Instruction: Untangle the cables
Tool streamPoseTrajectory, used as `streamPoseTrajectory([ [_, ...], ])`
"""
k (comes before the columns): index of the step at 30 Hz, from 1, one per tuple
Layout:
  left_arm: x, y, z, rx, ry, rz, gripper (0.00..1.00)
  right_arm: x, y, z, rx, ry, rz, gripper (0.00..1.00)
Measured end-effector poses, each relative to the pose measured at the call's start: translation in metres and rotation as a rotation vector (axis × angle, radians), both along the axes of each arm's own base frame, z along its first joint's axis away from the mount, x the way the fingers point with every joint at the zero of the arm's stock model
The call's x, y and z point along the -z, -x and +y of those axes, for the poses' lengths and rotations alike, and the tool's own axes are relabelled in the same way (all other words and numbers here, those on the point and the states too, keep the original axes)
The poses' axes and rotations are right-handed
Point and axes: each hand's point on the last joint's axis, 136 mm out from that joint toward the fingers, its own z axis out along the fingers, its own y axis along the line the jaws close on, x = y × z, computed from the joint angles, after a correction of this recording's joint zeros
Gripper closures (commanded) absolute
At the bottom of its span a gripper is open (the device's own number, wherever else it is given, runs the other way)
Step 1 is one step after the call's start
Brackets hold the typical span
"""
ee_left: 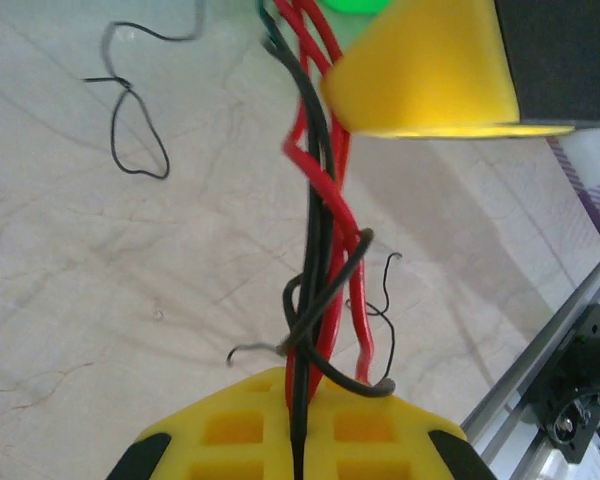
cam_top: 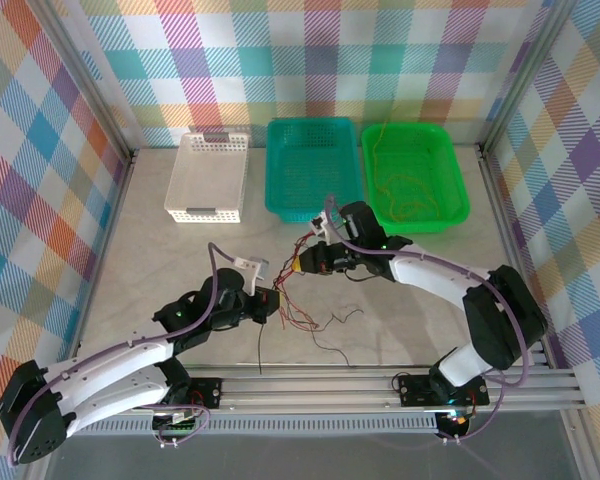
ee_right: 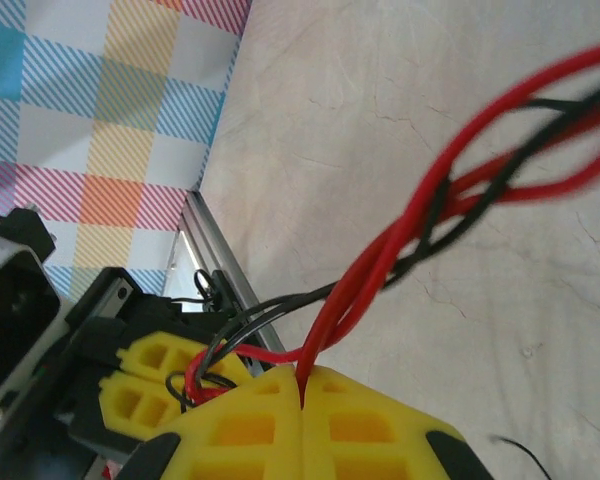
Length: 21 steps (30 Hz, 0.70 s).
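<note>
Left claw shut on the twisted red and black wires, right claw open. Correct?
No. The right claw is shut, not open: the right wrist view shows its yellow halves closed together on the red and black wires. The left claw is shut on those wires, as you said.

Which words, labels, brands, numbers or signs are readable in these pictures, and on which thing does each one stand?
No text can be read in any view.
White basket, teal basket, green basket: no label shows.
Cables: no print shows.
Wall: checked pattern, no words.
</note>
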Motion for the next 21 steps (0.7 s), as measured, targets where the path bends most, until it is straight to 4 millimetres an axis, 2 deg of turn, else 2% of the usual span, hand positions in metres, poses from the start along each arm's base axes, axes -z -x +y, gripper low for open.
streamPoseTrajectory([
  [3,-0.004,-0.002,0.006,-0.033,-0.001,-0.014,1.00,0.002,0.000,-0.012,0.027,0.015,0.005,1.00],
  [8,0.002,0.003,0.023,-0.077,-0.038,0.014,1.00,0.004,-0.038,-0.064,0.224,0.070,-0.028,1.00],
  [10,0.003,0.004,0.027,-0.085,-0.047,0.020,1.00,-0.001,-0.045,-0.079,0.276,0.080,-0.044,1.00],
  [13,0.006,0.007,0.030,-0.089,-0.059,0.037,1.00,-0.014,-0.044,-0.086,0.297,0.064,-0.076,1.00],
  [16,0.007,0.009,0.028,-0.085,-0.044,0.056,1.00,-0.023,-0.039,-0.080,0.258,0.017,-0.084,1.00],
  [18,0.004,0.009,0.022,-0.069,-0.015,0.063,1.00,-0.023,-0.032,-0.069,0.212,-0.008,-0.074,0.73],
  [20,0.004,0.009,0.015,-0.052,0.010,0.073,1.00,-0.018,-0.021,-0.053,0.154,-0.017,-0.062,0.56],
  [21,0.006,0.009,0.011,-0.041,0.019,0.082,1.00,-0.014,-0.014,-0.043,0.117,-0.018,-0.056,0.51],
])
